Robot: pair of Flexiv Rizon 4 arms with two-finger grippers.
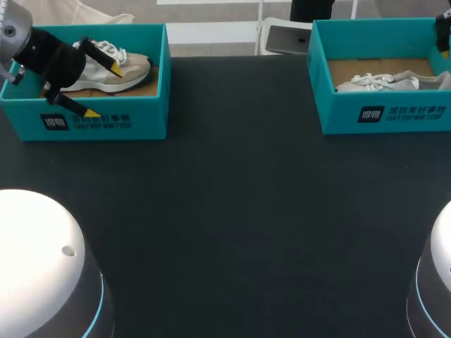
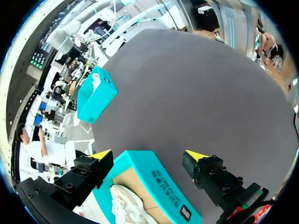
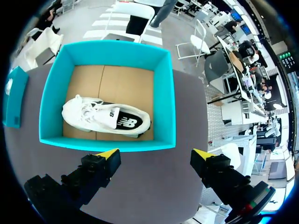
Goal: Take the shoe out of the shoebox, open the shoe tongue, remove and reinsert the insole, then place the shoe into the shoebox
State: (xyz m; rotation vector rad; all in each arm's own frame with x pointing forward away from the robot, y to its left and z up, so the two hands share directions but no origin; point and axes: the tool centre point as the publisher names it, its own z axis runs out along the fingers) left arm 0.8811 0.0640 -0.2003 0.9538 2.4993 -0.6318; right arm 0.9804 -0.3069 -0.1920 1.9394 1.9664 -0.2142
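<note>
Our left end effector, open, straddles the shoebox wall; descending, we might clamp cardboard, not the shoe. Our right end effector hangs open too.

A dark, matte worktop fills most of the head view, plain and even in tone, its far edge running straight across at the back; both wrist views show the same flat surface spreading ahead

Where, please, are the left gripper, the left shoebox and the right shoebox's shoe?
left gripper [image 1: 104, 91]: head view, midway between its fingertips.
left shoebox [image 1: 144, 113]: head view, front wall.
right shoebox's shoe [image 3: 107, 119]: right wrist view, its side.
</note>
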